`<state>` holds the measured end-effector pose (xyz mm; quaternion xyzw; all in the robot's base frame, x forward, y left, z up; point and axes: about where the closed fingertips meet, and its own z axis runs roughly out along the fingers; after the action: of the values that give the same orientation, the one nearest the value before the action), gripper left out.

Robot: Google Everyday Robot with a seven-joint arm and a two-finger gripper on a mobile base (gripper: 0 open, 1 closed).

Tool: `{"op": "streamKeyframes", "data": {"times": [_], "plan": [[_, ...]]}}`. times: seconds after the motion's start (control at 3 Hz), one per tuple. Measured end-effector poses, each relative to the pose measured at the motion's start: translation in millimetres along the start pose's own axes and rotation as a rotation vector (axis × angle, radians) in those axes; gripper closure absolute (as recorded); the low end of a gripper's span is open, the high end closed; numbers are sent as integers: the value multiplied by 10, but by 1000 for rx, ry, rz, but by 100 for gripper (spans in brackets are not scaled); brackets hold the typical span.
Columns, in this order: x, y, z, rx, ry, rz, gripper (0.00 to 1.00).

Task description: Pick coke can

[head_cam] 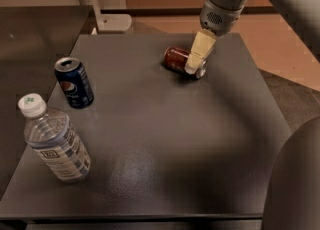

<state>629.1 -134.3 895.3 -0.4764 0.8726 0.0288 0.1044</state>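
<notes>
Gripper (195, 64) sits right over one end of the coke can (176, 58), lying sideways on the tabletop (165, 139); jaws apart or together, can't tell.

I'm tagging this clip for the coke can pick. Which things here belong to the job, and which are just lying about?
Job: coke can, lying on its side on the table; gripper, at the can's right end.
Lying about: Pepsi can, upright, left; water bottle, upright, near left.
</notes>
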Motion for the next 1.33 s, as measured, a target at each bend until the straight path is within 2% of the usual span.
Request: {"op": "streamKeyframes", "data": {"times": [0.67,1.33], "plan": [[-283,97,300,-33,30,49,0],[-351,15,563,-24,85,50,0]]}}
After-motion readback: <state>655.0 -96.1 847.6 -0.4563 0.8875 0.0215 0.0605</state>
